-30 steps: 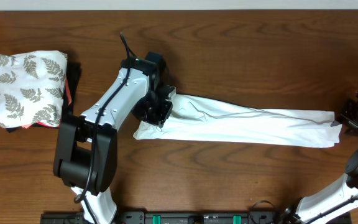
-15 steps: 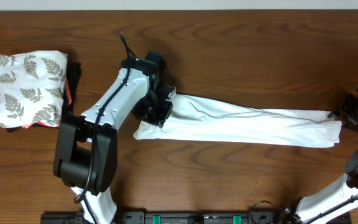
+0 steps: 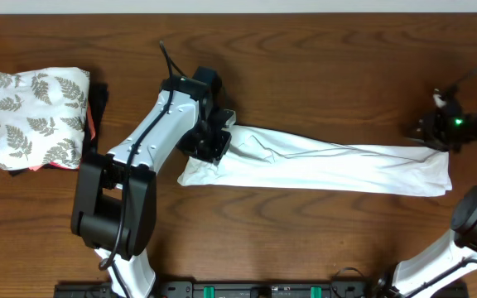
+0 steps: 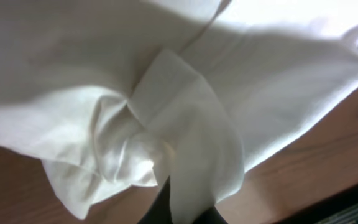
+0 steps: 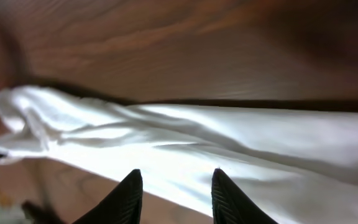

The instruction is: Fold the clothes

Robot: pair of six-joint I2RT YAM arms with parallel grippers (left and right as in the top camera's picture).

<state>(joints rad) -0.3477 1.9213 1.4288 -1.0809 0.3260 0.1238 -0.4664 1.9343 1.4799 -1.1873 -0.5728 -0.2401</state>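
The clothes, a plain white T-shirt (image 3: 321, 165), lie drawn out in a long narrow strip across the middle of the table. My left gripper (image 3: 214, 149) is shut on the bunched left end. In the left wrist view a white fold (image 4: 185, 124) runs down between the dark fingers of the left gripper (image 4: 185, 208). My right gripper (image 3: 421, 132) hovers just behind the strip's right end. In the right wrist view the right gripper (image 5: 176, 177) is open, its fingers apart over the white T-shirt (image 5: 229, 143) with nothing between them.
A folded white cloth with grey fern leaves (image 3: 38, 116) sits at the far left on top of black and red garments (image 3: 96, 112). Bare brown table (image 3: 305, 66) stretches behind and in front of the strip.
My right gripper has moved left and back from beyond the shirt's right end to just behind it. The shirt's right end has shifted slightly left. The left arm has not moved.
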